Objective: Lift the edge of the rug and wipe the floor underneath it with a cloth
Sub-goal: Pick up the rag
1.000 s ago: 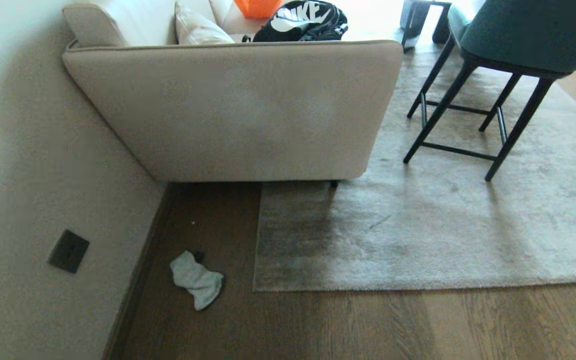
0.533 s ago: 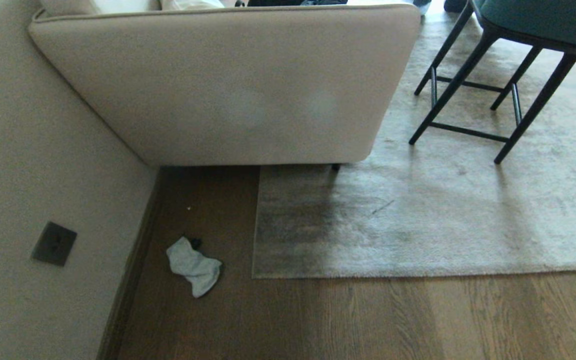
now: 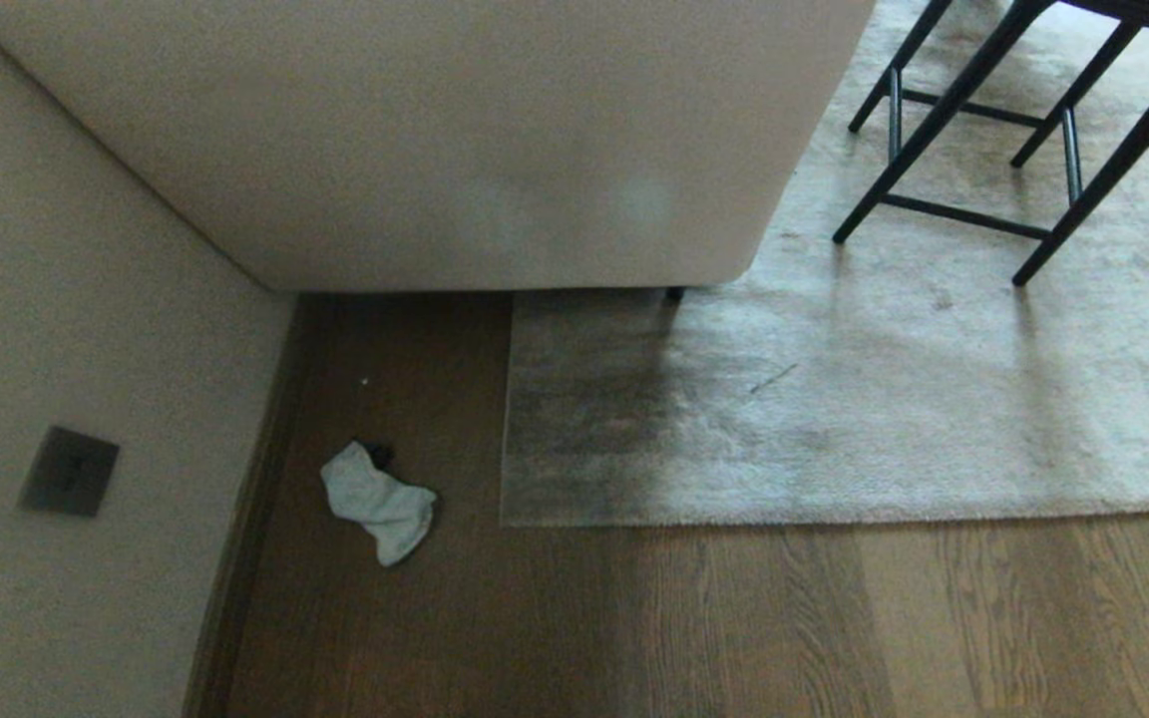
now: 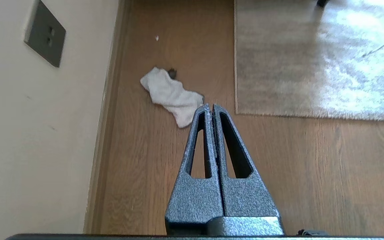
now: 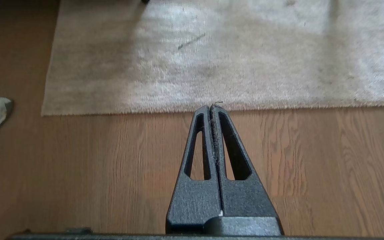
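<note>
The cloth lies crumpled on the floor, between the wall and the rug edge, near the rug corner. The left gripper and the right gripper are both clenched and empty, above the floor, touching nothing
</note>
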Available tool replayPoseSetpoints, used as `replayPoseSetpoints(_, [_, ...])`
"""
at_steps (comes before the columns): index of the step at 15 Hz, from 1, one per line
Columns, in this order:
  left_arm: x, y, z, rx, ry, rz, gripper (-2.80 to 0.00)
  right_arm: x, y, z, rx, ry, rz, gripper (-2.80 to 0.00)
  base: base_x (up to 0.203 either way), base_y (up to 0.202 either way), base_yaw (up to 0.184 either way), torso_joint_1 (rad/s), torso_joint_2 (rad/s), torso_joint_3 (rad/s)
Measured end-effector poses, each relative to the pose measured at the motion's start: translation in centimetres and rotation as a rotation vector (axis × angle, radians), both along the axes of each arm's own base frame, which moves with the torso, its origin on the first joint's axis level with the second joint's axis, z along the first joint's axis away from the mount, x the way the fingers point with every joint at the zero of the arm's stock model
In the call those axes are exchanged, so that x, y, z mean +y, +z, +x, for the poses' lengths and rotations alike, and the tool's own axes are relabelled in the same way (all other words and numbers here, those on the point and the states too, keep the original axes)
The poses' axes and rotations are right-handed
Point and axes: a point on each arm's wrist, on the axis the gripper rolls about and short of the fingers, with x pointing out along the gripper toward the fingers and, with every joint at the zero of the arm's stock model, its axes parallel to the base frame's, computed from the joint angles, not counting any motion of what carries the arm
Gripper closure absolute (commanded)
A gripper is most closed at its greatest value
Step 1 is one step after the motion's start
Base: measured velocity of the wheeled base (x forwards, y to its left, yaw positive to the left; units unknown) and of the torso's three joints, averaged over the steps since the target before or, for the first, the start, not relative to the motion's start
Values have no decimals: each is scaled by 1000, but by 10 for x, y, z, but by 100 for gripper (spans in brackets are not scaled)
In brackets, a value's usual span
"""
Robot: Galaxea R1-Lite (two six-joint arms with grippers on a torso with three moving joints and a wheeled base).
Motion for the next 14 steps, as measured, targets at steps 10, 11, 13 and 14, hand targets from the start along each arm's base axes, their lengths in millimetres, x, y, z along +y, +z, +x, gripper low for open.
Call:
replayPoseSetpoints(10, [0,0,0,0,1,1,0,0,0,0,0,0,0,0,0,0,0,3,2,-196])
replayPoseSetpoints(11, [0,0,0,0,0,0,0,0,0,0,0,0,0,0,0,0,0,7,-2,-195])
replayPoseSetpoints(13, [0,0,0,0,0,0,0,0,0,0,0,0,0,0,0,0,0,2,2,-202])
replayPoseSetpoints(14, [0,0,0,0,0,0,0,0,0,0,0,0,0,0,0,0,0,6,2,-194])
